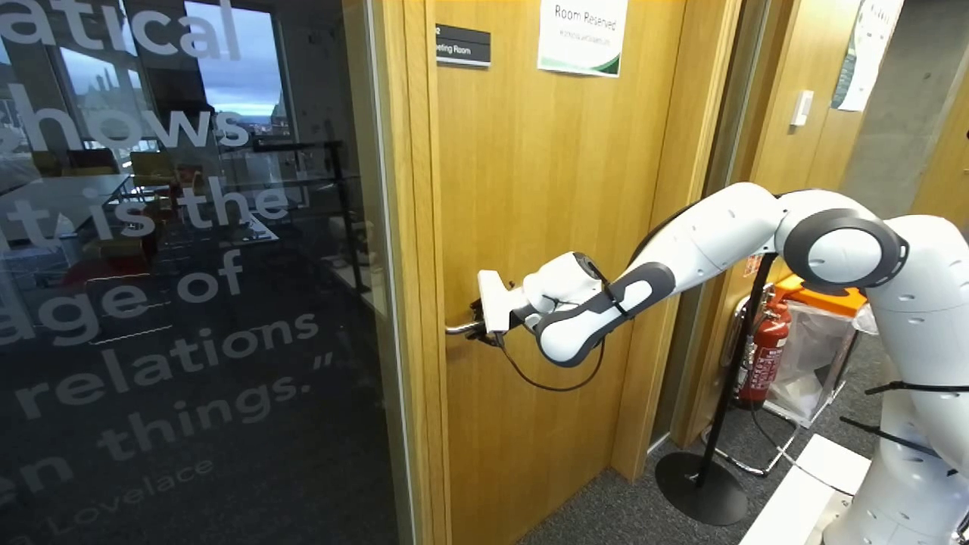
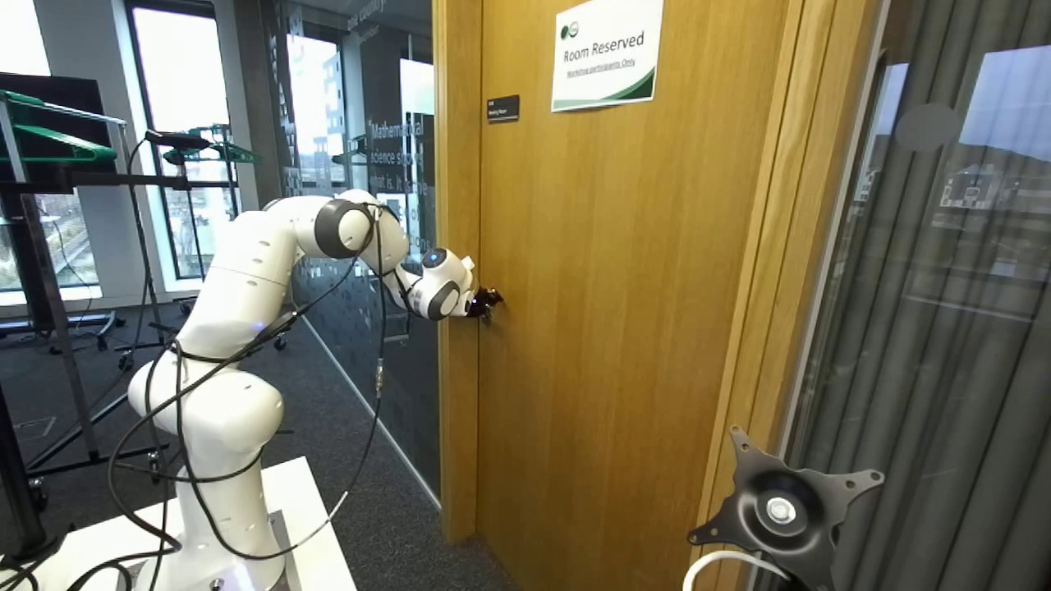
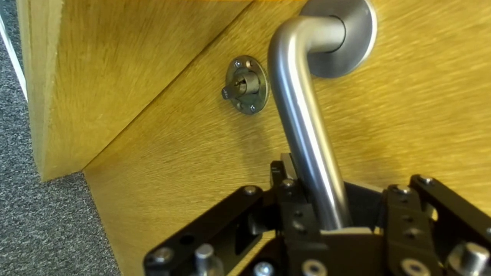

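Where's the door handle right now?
In the wrist view, the handle reaches down between the fingers of the gripper, right of the lock. In an exterior view, it shows near the left edge of the door.

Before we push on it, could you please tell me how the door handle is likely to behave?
The door handle looks like smooth, bent metal, so it is probably stiff but may be slippery. Mounted at a round plate on the door, it would likely pivot rather than tip.

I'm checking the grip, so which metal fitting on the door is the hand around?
The handle, a bent bar running between the fingers of the hand. The small lock sits clear of them.
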`<state>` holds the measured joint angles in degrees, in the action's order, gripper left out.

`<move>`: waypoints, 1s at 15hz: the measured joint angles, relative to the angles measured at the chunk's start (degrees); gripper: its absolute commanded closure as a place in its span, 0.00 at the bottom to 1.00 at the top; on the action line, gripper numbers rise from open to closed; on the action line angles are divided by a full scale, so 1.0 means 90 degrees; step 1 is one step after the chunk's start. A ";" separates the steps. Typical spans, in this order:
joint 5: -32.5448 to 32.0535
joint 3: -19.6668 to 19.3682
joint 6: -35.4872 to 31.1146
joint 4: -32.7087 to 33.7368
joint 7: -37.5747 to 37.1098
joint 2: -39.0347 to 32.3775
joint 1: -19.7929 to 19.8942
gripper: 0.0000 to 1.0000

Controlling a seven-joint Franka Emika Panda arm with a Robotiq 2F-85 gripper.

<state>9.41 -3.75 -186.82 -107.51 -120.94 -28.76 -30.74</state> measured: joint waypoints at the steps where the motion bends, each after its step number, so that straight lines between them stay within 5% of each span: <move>1: -0.0042 0.0024 0.0043 -0.0001 0.0090 0.0001 0.0022 0.53; 8: -0.0084 0.1020 0.1620 0.0076 0.1339 0.0509 0.0977 0.01; 15: 0.0137 0.1482 0.3549 0.0115 0.2223 0.1303 0.1225 0.00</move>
<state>10.65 9.59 -154.88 -106.48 -100.93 -17.03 -19.72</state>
